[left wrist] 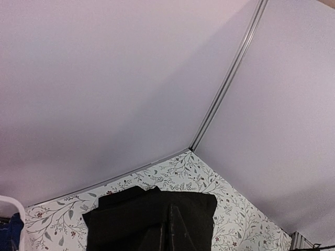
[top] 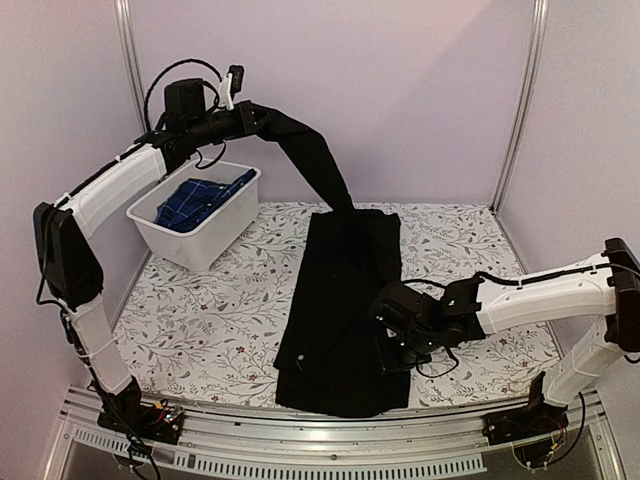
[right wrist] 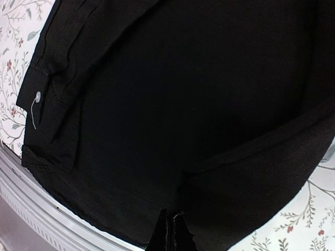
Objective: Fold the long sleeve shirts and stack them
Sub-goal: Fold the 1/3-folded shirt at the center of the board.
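Note:
The black long sleeve shirt (top: 340, 300) lies lengthwise down the middle of the table, folded narrow. One sleeve (top: 315, 160) rises from its far end, pulled up to the left. My left gripper (top: 258, 113) is shut on that sleeve, high over the tub. In the left wrist view the closed left gripper (left wrist: 168, 232) shows against the black cloth it holds. My right gripper (top: 392, 330) is shut on the shirt's right edge near the hem; its wrist view shows the gripper (right wrist: 175, 230) pinching black cloth (right wrist: 183, 94). The blue plaid shirt (top: 200, 200) lies crumpled in the tub.
A white plastic tub (top: 215, 245) stands at the back left on the floral tablecloth (top: 200, 320). A metal rail (top: 330, 440) runs along the near edge. Pale walls close in the back and right. A cuff button (right wrist: 37, 95) shows at the shirt's left edge.

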`<control>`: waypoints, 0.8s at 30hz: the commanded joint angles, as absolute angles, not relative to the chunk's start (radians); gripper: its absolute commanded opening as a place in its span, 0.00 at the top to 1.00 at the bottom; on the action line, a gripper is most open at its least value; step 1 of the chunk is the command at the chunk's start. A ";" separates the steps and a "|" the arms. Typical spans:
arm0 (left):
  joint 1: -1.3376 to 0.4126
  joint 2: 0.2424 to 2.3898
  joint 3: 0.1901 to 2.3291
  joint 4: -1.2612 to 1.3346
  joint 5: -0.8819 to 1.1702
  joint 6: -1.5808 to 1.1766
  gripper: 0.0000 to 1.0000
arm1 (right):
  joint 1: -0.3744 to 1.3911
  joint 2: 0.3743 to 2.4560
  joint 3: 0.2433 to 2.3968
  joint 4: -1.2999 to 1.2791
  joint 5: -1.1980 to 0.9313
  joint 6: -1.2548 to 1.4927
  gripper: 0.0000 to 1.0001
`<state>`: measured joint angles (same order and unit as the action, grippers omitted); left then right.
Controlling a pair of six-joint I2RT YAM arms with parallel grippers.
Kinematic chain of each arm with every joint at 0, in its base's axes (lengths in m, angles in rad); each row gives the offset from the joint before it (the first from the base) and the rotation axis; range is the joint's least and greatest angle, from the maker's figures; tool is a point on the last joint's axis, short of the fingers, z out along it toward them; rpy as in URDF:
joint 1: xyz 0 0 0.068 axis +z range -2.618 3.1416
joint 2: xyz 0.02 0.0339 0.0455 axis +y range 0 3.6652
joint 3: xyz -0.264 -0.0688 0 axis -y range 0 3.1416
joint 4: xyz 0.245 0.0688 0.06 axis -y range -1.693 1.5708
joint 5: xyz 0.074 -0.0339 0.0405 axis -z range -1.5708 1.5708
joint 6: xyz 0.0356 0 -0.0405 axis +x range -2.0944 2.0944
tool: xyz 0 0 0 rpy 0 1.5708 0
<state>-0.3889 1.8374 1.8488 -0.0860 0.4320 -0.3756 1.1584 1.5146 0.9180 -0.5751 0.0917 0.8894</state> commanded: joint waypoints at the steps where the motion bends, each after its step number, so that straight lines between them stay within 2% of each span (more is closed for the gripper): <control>1: -0.352 1.822 1.829 -0.054 0.431 -0.338 1.00 | 1.163 1.598 0.983 -0.495 0.012 0.779 1.00; 6: -0.328 1.841 1.833 -0.057 0.449 -0.337 1.00 | 1.161 1.669 1.029 -0.490 -0.037 0.751 1.00; 13: -0.325 1.875 1.848 -0.054 0.480 -0.342 1.00 | 1.152 1.699 1.050 -0.498 -0.090 0.754 0.94; 16: -0.325 1.884 1.851 -0.054 0.493 -0.346 1.00 | 1.152 1.675 1.057 -0.511 -0.111 0.757 0.85; 21: -0.326 1.891 1.847 -0.048 0.513 -0.351 1.00 | 1.150 1.568 1.039 -0.575 -0.074 0.787 0.50; 22: -0.327 1.893 1.846 -0.046 0.522 -0.351 1.00 | 1.145 1.545 1.024 -0.587 -0.060 0.795 0.45; 24: -0.328 1.896 1.846 -0.044 0.543 -0.349 1.00 | 1.119 1.493 0.982 -0.596 -0.043 0.816 0.43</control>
<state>-0.3370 1.8812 1.8416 -0.0788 0.4942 -0.3519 1.1496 1.6051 1.0233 -0.5499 -0.0834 0.7776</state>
